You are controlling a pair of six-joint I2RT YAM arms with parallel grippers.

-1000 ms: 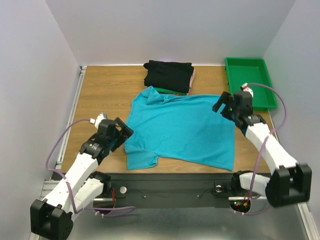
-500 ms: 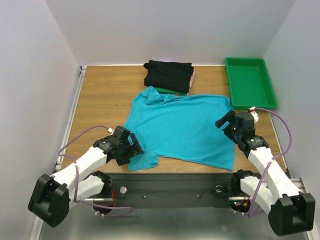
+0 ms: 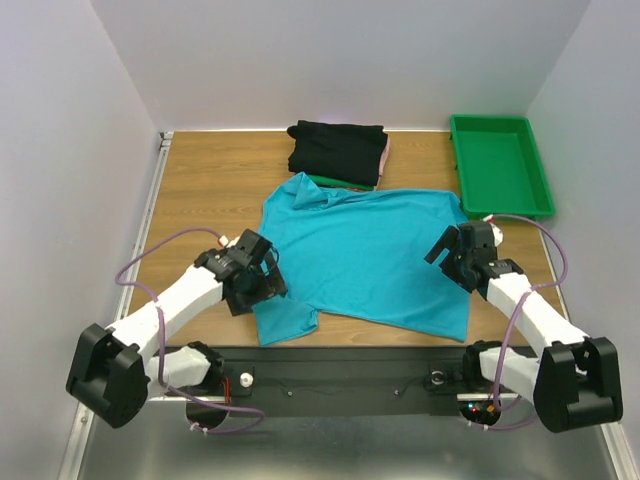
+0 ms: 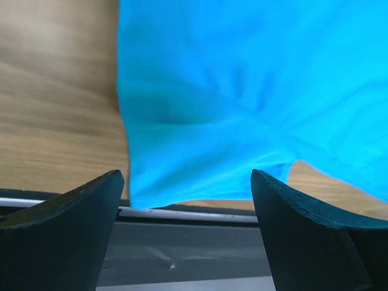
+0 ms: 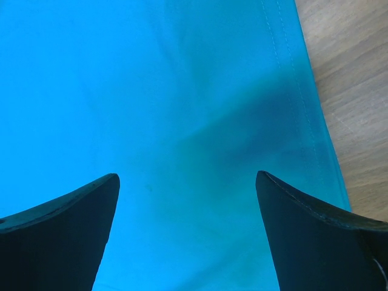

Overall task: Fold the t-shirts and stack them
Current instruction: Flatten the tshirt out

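Observation:
A bright teal t-shirt (image 3: pixel 360 255) lies spread flat in the middle of the wooden table, collar toward the left. Behind it sits a stack of folded t-shirts (image 3: pixel 338 148), black on top, with green and pink edges showing below. My left gripper (image 3: pixel 262 280) hovers open over the shirt's near-left sleeve; in the left wrist view the sleeve cloth (image 4: pixel 242 91) lies beyond my left gripper (image 4: pixel 185 182). My right gripper (image 3: pixel 445 250) is open over the shirt's right edge. In the right wrist view, teal cloth (image 5: pixel 151 91) fills the gap at my right gripper (image 5: pixel 188 179). Neither holds anything.
A rigid green tray (image 3: pixel 500 165) stands at the back right, close behind my right arm. The table's near edge and black rail (image 4: pixel 182 215) run just under the left fingers. Bare wood (image 5: pixel 351 91) shows right of the shirt's hem.
My left gripper has swung in from the left onto the shirt's near-left sleeve. My right gripper has come down from beside the tray to the shirt's right edge. Both stayed open.

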